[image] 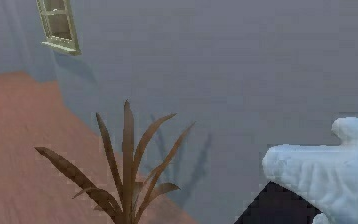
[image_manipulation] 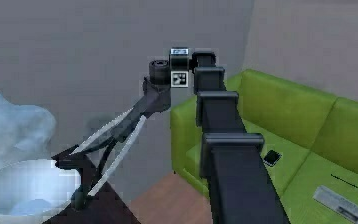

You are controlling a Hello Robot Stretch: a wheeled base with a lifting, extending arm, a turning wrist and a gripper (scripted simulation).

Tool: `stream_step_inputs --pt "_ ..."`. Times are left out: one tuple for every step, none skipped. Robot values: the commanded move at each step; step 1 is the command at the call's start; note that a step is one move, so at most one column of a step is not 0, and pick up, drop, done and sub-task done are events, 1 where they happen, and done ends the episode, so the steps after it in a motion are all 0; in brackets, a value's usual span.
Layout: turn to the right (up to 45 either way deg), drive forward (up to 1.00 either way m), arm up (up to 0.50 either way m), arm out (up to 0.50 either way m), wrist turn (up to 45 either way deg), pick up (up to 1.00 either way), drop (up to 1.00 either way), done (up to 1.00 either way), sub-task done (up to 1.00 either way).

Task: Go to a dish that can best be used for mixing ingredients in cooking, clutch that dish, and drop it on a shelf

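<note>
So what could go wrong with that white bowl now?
1. I cannot tell whether the gripper holds the white bowl, so a lift might leave it behind or tip it on the dark surface.
2. The pale lumpy thing sits close beside the bowl, and the gripper might knock it.
3. Driving ahead could brush the brown plant.

Unclear if gripper point(image_manipulation: 75, 176) holds white round bowl point(image_manipulation: 25, 192) at its tips, cut off at btm; tiny dark obj point(image_manipulation: 272, 157) rightward unidentifiable.
</note>
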Motion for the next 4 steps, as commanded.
stream_step_inputs --pt "0.0 0.00 0.00 0.00 39.0 0.00 0.00 0.00 0.00" --pt "0.0 0.00 -0.02 0.00 0.0 0.00 0.00 0.00 0.00" --pt "0.0 0.00 -0.32 0.00 0.0 0.00 0.00 0.00 0.00" --pt "0.0 0.00 0.00 0.00 0.0 0.00 1.00 0.00 0.00"
